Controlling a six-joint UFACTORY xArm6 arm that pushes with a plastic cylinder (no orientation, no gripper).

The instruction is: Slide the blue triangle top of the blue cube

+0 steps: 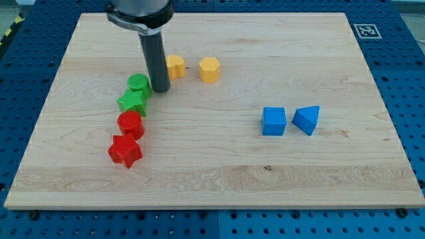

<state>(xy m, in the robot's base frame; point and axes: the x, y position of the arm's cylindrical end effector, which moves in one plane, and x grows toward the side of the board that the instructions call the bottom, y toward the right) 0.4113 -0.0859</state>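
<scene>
The blue triangle lies on the wooden board at the view's right, just right of the blue cube, with a small gap between them. My tip stands at the view's upper left, far to the left of both blue blocks. It is right beside the green cylinder and just left of a yellow block that the rod partly hides.
A second yellow block sits right of the first. A green star, a red cylinder and a red star run down the view's left. The board's edge runs along the view's bottom.
</scene>
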